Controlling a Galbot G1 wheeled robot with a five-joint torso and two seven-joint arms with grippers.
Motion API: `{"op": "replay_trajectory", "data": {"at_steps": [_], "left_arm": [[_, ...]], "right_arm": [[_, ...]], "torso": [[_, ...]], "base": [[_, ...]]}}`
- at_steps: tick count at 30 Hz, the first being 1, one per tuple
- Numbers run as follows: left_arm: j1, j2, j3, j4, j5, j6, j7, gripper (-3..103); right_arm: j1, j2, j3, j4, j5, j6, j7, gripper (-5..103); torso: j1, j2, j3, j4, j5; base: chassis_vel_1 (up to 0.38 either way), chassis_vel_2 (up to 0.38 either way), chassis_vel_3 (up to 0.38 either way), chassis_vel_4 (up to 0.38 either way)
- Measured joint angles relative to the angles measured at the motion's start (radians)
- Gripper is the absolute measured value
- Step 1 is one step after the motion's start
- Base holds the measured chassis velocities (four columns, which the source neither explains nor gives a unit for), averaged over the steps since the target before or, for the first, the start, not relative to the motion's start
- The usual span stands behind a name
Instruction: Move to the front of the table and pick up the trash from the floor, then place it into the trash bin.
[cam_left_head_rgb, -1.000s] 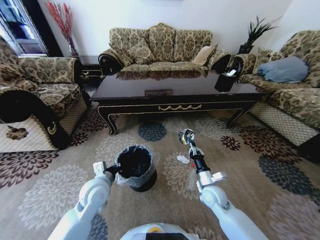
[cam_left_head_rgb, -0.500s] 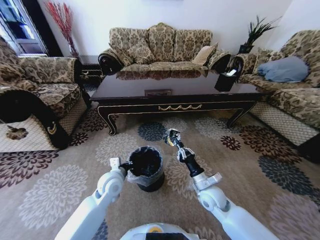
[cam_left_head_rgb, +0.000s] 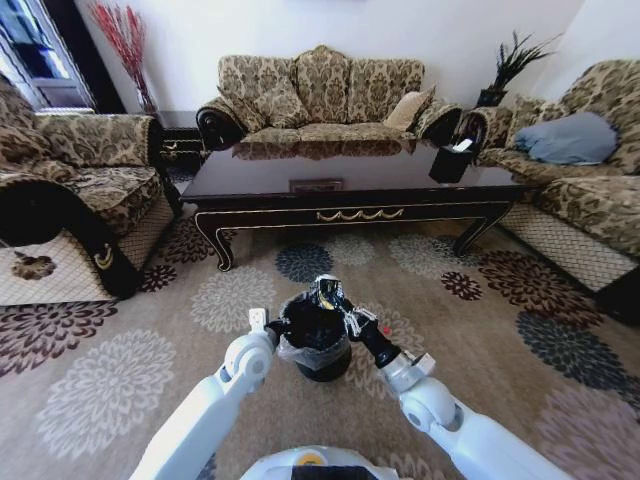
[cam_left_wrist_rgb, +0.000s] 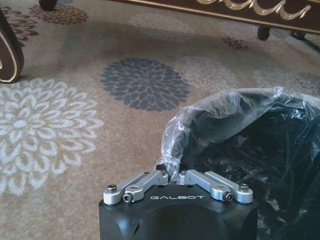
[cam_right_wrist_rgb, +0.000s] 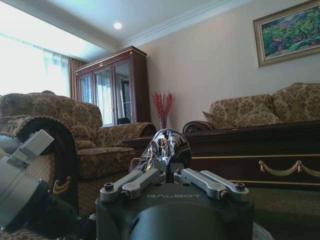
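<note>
The trash bin (cam_left_head_rgb: 320, 352), black with a crinkly clear liner, stands on the floor (cam_left_head_rgb: 150, 300) in front of the table (cam_left_head_rgb: 350, 213). My left gripper (cam_left_head_rgb: 287, 334) is shut on the liner at the bin's rim; the left wrist view shows its fingertips (cam_left_wrist_rgb: 170, 173) pinching the plastic (cam_left_wrist_rgb: 210, 112). Just above the bin's mouth, my right gripper (cam_left_head_rgb: 330, 303) is shut on a small dark shiny piece of trash (cam_left_head_rgb: 326, 291). The right wrist view has that piece (cam_right_wrist_rgb: 167, 146) sticking up between the fingers (cam_right_wrist_rgb: 145, 180). A clear plastic bottle with a red cap (cam_left_head_rgb: 385, 327) lies beside my right forearm.
Patterned sofas stand behind the table (cam_left_head_rgb: 320, 90), on the left (cam_left_head_rgb: 70, 190) and on the right (cam_left_head_rgb: 590, 190). A black box-shaped holder (cam_left_head_rgb: 450, 162) sits on the table's right end. Open carpet lies to either side of the bin.
My right gripper has swung left with the shiny piece, from over the carpet to just above the bin. My left arm has shifted the bin to the right, toward it.
</note>
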Motion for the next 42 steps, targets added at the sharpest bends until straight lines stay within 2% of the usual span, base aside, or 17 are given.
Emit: {"op": "replay_trajectory", "data": {"at_steps": [9, 13, 14, 17, 22, 24, 25, 26, 28, 31, 33, 34, 35, 36, 38, 39, 42], "left_arm": [[0.003, 0.002, -0.004, -0.017, 0.001, 0.002, -0.003, 3], [0.009, 0.011, -0.008, -0.025, 0.000, 0.002, -0.003, 3], [0.013, 0.016, -0.010, -0.027, 0.000, 0.003, -0.004, 3], [0.017, 0.020, -0.012, -0.029, 0.001, 0.003, -0.004, 3], [0.023, 0.023, -0.015, -0.035, 0.003, 0.003, -0.004, 3], [0.024, 0.024, -0.016, -0.036, 0.003, 0.003, -0.004, 3], [0.030, 0.024, -0.019, -0.038, 0.006, 0.003, -0.004, 3], [0.034, 0.025, -0.023, -0.039, 0.010, 0.003, -0.003, 3], [0.040, 0.027, -0.030, -0.040, 0.015, 0.003, -0.003, 3], [0.068, 0.043, -0.070, -0.056, 0.019, 0.003, -0.002, 3], [0.096, 0.065, -0.124, -0.085, 0.003, 0.003, -0.003, 3], [0.096, 0.065, -0.124, -0.085, 0.003, 0.003, -0.003, 3], [0.114, 0.084, -0.169, -0.109, -0.011, 0.003, -0.005, 3], [0.114, 0.084, -0.169, -0.109, -0.011, 0.003, -0.005, 3], [0.129, 0.104, -0.210, -0.135, -0.026, 0.003, -0.010, 3], [0.129, 0.104, -0.210, -0.135, -0.026, 0.003, -0.010, 3], [0.160, 0.134, -0.286, -0.189, -0.051, 0.003, -0.020, 3]], "right_arm": [[-0.051, 0.001, 0.024, -0.014, -0.020, -0.013, 0.015, -1], [-0.064, 0.002, 0.037, -0.011, -0.020, -0.020, 0.019, 3], [-0.068, 0.001, 0.043, -0.004, -0.020, -0.020, 0.019, 12], [-0.073, -0.001, 0.048, 0.004, -0.019, -0.022, 0.019, 18], [-0.092, -0.003, 0.063, 0.022, -0.019, -0.027, 0.017, 38], [-0.095, -0.003, 0.066, 0.026, -0.019, -0.027, 0.017, 38], [-0.104, -0.001, 0.078, 0.039, -0.017, -0.027, 0.018, 50], [-0.106, 0.002, 0.085, 0.044, -0.015, -0.027, 0.019, 55], [-0.108, 0.005, 0.097, 0.051, -0.010, -0.027, 0.025, 55], [-0.104, 0.007, 0.144, 0.066, 0.030, -0.036, 0.069, 71], [-0.100, 0.001, 0.181, 0.076, 0.061, -0.072, 0.149, 83], [-0.100, 0.001, 0.181, 0.076, 0.061, -0.072, 0.149, 83], [-0.099, 0.001, 0.204, 0.078, 0.069, -0.105, 0.216, 88], [-0.099, 0.001, 0.204, 0.078, 0.069, -0.105, 0.216, 88], [-0.103, 0.006, 0.221, 0.074, 0.062, -0.127, 0.263, 97], [-0.103, 0.006, 0.221, 0.074, 0.062, -0.127, 0.263, 97], [-0.120, 0.036, 0.234, 0.062, 0.081, -0.180, 0.370, 100]], "torso": [[0.000, 0.000, 0.000, -0.0001, -0.0002], [0.000, 0.000, 0.000, -0.0002, -0.0002], [0.000, 0.000, 0.000, -0.0001, -0.0002], [0.000, 0.000, 0.000, 0.0000, -0.0002], [0.000, 0.000, 0.000, -0.0002, -0.0002], [0.000, 0.000, 0.000, -0.0002, -0.0002], [0.000, 0.000, 0.000, -0.0003, -0.0004], [0.000, 0.000, 0.000, -0.0004, -0.0003], [0.000, 0.000, 0.000, -0.0004, -0.0003], [0.000, 0.000, 0.000, 0.0000, -0.0003], [0.000, 0.000, 0.000, 0.0000, -0.0005], [0.000, 0.000, 0.000, 0.0000, -0.0005], [0.000, 0.000, 0.000, 0.0000, -0.0004], [0.000, 0.000, 0.000, 0.0000, -0.0004], [0.000, 0.000, 0.000, 0.0002, -0.0004], [0.000, 0.000, 0.000, 0.0002, -0.0004], [0.000, 0.000, 0.000, -0.0003, -0.0004]], "base": [[0.000, 0.000, 0.000, 0.000], [0.000, 0.000, 0.000, 0.000], [0.000, 0.000, 0.000, 0.000], [0.000, 0.000, 0.000, 0.000], [0.000, 0.000, 0.000, 0.000], [0.000, 0.000, 0.000, 0.000], [0.000, 0.000, 0.000, 0.000], [0.000, 0.000, 0.000, 0.000], [0.000, 0.000, 0.000, 0.000], [0.000, 0.000, 0.000, 0.000], [0.000, 0.000, 0.000, 0.000], [0.000, 0.000, 0.000, 0.000], [0.000, 0.000, 0.000, 0.000], [0.000, 0.000, 0.000, 0.000], [0.000, 0.000, 0.000, 0.000], [0.000, 0.000, 0.000, 0.000], [0.000, 0.000, 0.000, 0.000]]}}
